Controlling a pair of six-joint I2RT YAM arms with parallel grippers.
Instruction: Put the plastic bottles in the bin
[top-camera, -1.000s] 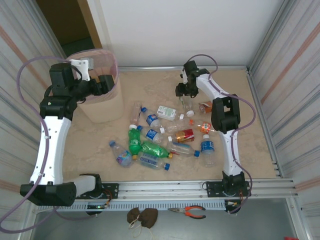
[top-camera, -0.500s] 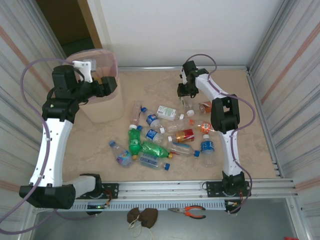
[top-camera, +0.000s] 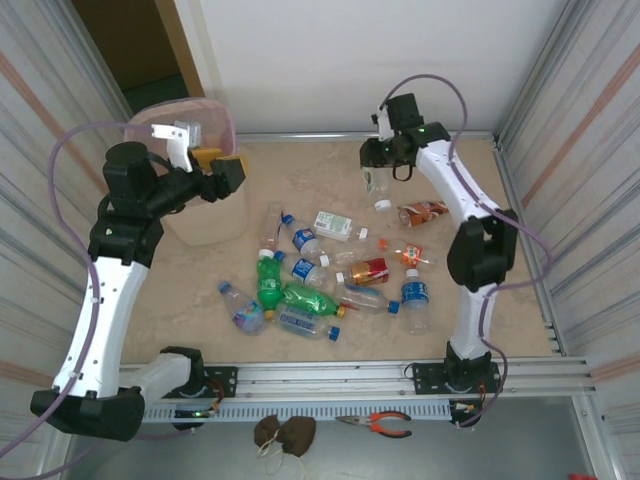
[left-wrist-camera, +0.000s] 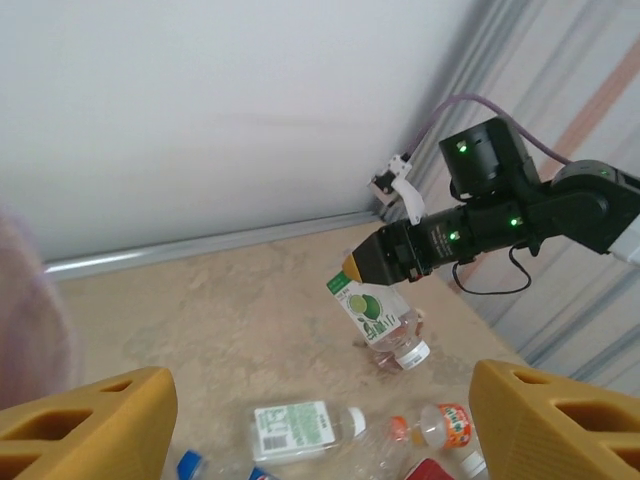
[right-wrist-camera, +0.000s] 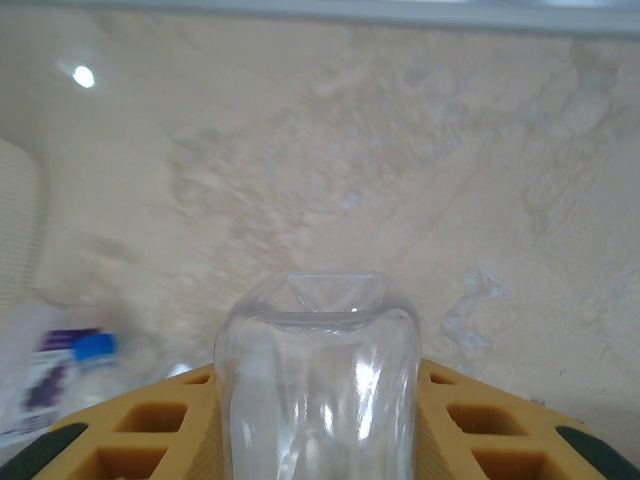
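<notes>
Clear plastic with a green-and-white label, one bottle (left-wrist-camera: 374, 312) hangs cap-down from the right claw (top-camera: 373, 167) over the far part of the desk (top-camera: 300, 165). The claw is pinched on the bottle's base end. In the right wrist view the rounded transparent bottom sits squarely between the two yellow fingers (right-wrist-camera: 480, 440), touching both. From the left wrist view the bottle tilts a little, with its white cap (left-wrist-camera: 411, 352) as the lowest part.

At the far left of the desk stands the pale pink bin (top-camera: 229, 128). The left claw (top-camera: 222, 170) hovers at its rim, on the side facing the bottles. Its fingers are spread wide with nothing between them, and in its own wrist view the yellow fingertips (left-wrist-camera: 90, 420) sit at the lower corners with bottles on the desk between. The held bottle is well apart from the bin, across the far side of the desk from it.

The other plastic bottles (top-camera: 305, 297) lie in a loose heap in the middle of the desk, between the two arms and nearer the bases than the held bottle. Among them are a green bottle (top-camera: 268, 285), a red-labelled bottle (top-camera: 369, 270) and a blue-labelled bottle (top-camera: 415, 295) lying on its side at the right of the heap. An orange-labelled bottle (top-camera: 424, 211) lies apart from the heap, close under the right arm. A clear bottle with a blue cap (top-camera: 383, 205) lies in the heap near the held bottle.
</notes>
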